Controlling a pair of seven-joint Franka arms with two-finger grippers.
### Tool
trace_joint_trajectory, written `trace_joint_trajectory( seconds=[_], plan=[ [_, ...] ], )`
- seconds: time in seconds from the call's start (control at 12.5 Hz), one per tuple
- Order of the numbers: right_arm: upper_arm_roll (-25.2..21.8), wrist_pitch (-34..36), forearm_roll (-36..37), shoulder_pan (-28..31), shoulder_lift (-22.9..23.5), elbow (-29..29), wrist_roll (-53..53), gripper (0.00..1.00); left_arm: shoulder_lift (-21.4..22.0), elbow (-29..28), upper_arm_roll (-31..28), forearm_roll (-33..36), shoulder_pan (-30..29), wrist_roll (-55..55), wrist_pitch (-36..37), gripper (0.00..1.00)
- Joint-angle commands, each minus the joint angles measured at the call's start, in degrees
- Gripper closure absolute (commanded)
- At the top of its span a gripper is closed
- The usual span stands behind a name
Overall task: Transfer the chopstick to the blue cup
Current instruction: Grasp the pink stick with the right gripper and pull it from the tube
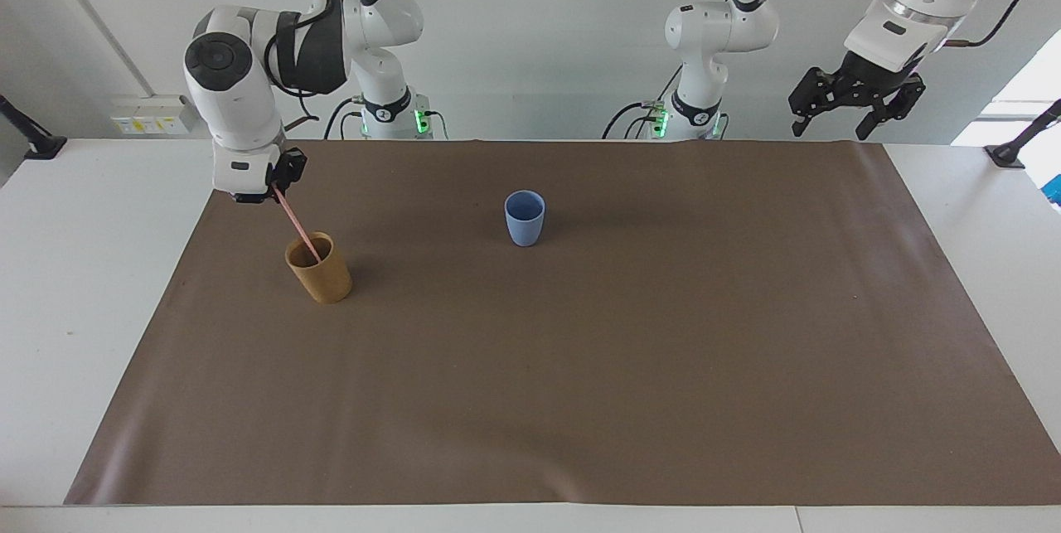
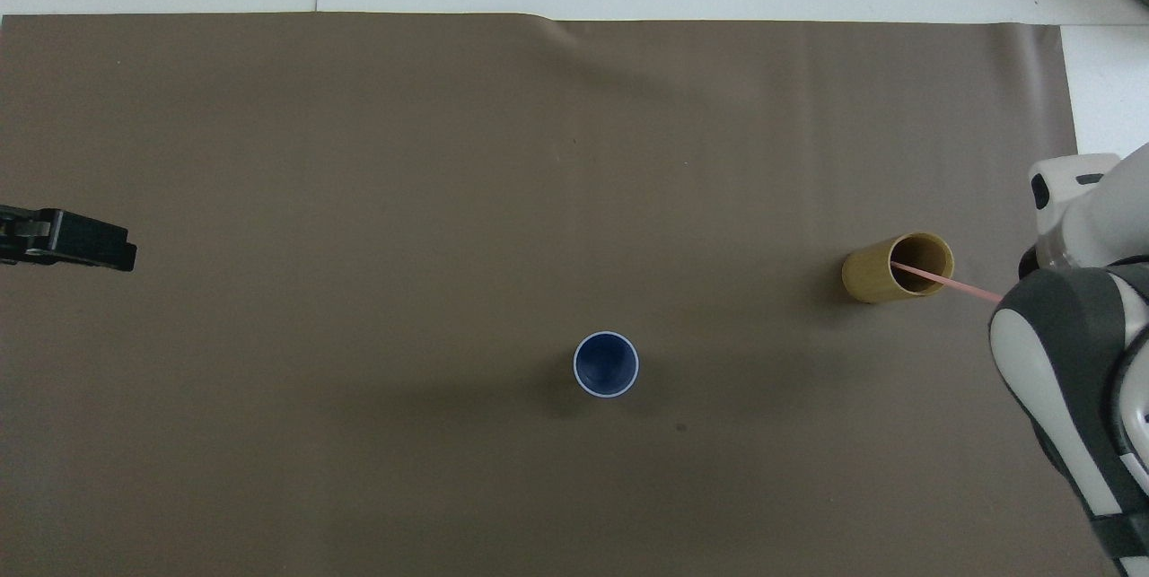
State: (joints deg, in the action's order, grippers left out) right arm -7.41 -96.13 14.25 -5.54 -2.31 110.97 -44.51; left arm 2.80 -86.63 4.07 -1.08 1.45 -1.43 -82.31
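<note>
in the facing view the right gripper (image 1: 272, 191) hangs over the brown mat (image 1: 580, 400) near the right arm's end of the table, its fingertips pinched shut on the top end of the chopstick (image 1: 296, 225). the pale pink stick slants down from the grip into the tan cup (image 1: 319, 268), its lower end hidden inside, so the cup's wall is all that surrounds it there. the tan cup stands upright on the mat. the blue cup (image 1: 525, 218) stands upright near the middle of the mat, well apart from the tan cup and a little nearer to the robots, with only bare mat between the two. the left gripper (image 1: 855, 98) waits in the air above the mat's corner at the left arm's end, fingers spread wide and holding nothing. in the overhead view the chopstick (image 2: 953, 279) runs from inside the tan cup's (image 2: 875, 270) mouth out over its rim toward the right arm's white and grey body, which covers the grip itself. the blue cup (image 2: 606, 364) shows a round dark inside with nothing in it. the left gripper (image 2: 76, 240) shows only as a black tip at the mat's (image 2: 449, 155) edge, far from both cups.
</note>
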Motion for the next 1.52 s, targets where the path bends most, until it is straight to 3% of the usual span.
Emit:
trace_joint_trajectory(
  seconds=[0.0,0.4,0.64,1.12,1.44],
  plan=[
    [0.4,8.5,0.9,0.9,-0.5,-6.5,-1.3,1.0,0.4,0.4,0.7,0.5,-1.0,-0.4,1.1,0.0],
    [1.1,24.8,1.2,-0.1,-0.9,-18.7,1.0,1.0,0.4,0.3,0.7,0.4,-1.0,-0.4,1.1,0.0],
    [1.4,31.9,-0.6,-4.5,-1.2,-20.4,11.9,1.0,0.4,0.4,0.7,0.5,-1.0,-0.4,1.1,0.0],
    [1.7,29.1,-16.2,-12.9,-5.7,-14.9,29.6,1.0,0.4,0.3,0.7,0.4,-1.0,-0.4,1.2,0.0],
    [1.7,26.0,-26.4,-20.2,-5.6,-13.2,43.7,1.0,0.4,0.4,0.7,0.5,-1.0,-0.4,1.3,0.0]
  ],
)
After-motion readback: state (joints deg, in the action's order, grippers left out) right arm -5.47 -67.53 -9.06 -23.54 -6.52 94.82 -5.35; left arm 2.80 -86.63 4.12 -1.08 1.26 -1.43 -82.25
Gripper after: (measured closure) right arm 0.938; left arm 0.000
